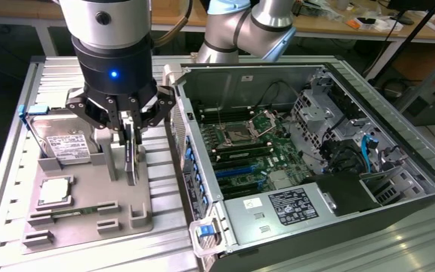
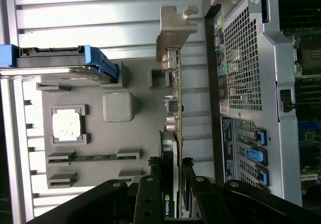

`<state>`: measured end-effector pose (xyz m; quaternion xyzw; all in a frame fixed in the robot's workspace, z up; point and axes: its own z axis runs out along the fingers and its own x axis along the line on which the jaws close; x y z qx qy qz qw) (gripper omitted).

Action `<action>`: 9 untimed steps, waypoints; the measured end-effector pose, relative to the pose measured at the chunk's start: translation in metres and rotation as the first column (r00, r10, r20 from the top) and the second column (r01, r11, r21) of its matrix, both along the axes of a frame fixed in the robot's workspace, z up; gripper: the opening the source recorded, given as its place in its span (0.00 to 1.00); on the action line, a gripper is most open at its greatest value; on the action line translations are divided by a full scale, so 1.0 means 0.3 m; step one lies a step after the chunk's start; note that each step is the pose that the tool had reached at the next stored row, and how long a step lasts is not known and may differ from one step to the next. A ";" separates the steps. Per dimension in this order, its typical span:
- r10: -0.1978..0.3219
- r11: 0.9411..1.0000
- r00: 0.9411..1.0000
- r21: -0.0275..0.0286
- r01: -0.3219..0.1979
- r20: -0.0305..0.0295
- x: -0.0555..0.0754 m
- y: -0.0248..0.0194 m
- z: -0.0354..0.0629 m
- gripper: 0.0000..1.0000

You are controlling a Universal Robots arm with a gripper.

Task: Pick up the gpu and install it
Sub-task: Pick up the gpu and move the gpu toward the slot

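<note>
**End effector clamped on gpu at the tray**

Exterior view, left to right. The hard drive (image 1: 66, 144) stood on edge at 11 o'clock on the grey tray (image 1: 89, 224), and the CPU chip (image 1: 55, 191) lay flat at 9 o'clock. At the tray's 2 o'clock the gpu (image 1: 131, 164) (image 2: 176, 108) stood upright. The end effector (image 1: 131, 139) (image 2: 170, 179) was partly closed, pinching the card's upper edge from both faces. I could not tell whether the card's lower edge had cleared the tray. The open computer case (image 1: 399, 170) lay at the card's 3 o'clock, on the same ribbed surface (image 1: 6, 198).

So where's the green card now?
The gpu stands on edge over the grey tray, at the exterior view's left, held between the jaws, beside the computer case.
</note>
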<state>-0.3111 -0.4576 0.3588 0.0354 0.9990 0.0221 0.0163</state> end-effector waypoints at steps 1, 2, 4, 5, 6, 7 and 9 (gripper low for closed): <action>0.000 1.000 1.000 0.000 0.000 0.000 0.000 0.000 0.001 0.27; 0.000 1.000 1.000 0.000 0.000 0.000 0.000 0.000 0.002 0.27; 0.000 1.000 1.000 0.000 0.000 0.000 0.000 0.000 0.004 0.27; 0.000 1.000 1.000 0.000 0.000 0.000 0.000 0.000 0.005 0.27; 0.000 1.000 1.000 0.000 0.000 0.000 0.000 0.000 0.006 0.27; 0.000 1.000 1.000 0.000 0.000 0.000 0.000 0.000 0.007 0.27; 0.000 1.000 1.000 0.000 0.000 0.000 0.000 0.000 0.009 0.27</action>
